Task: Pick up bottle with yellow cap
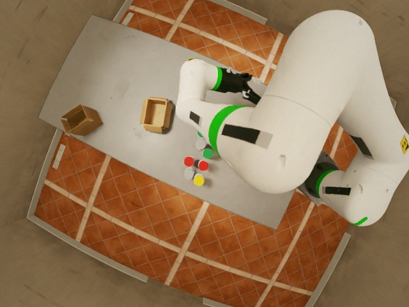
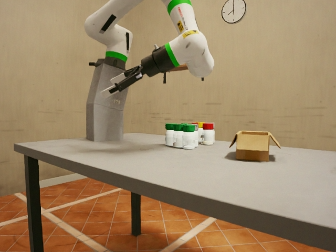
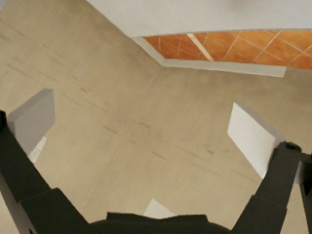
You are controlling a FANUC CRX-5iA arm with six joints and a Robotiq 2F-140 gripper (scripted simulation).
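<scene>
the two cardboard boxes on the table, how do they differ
The darker brown box stands upright near the table's corner, its opening up; the lighter tan box stands upright with its opening up. The tan box sits nearer the bottles than the brown box. Both are open and look empty.
</scene>
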